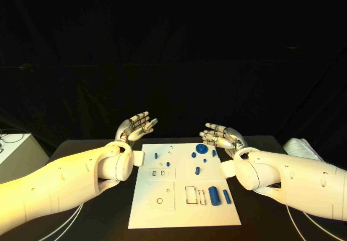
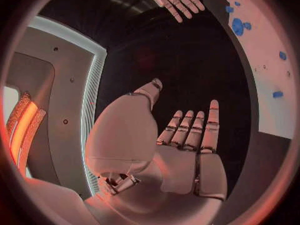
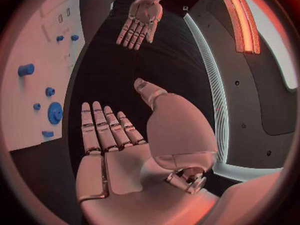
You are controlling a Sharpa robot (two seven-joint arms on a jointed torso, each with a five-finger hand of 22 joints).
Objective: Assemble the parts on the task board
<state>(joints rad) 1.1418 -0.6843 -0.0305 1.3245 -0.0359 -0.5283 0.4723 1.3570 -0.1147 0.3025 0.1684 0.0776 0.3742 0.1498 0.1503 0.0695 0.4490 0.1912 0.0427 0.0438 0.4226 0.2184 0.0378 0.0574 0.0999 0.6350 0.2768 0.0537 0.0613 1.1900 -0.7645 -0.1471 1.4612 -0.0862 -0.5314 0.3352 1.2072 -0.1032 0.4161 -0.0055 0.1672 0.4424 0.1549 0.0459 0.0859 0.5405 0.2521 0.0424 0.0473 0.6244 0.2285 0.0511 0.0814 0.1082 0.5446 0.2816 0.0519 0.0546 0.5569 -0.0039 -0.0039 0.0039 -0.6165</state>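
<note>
Two long blue parts (image 1: 214,194) lie side by side near the task board's (image 1: 148,213) front right corner, long axes running away from me, toward the board's far edge; smaller blue pieces sit farther up the plate. I judge my right hand (image 1: 220,134) the nearer one, since it hovers just off the board's far right edge, so those parts lie back toward me from it. My left hand (image 1: 137,125) hovers off the far left edge. Both hands are spread and hold nothing, as far as I can tell.
</note>
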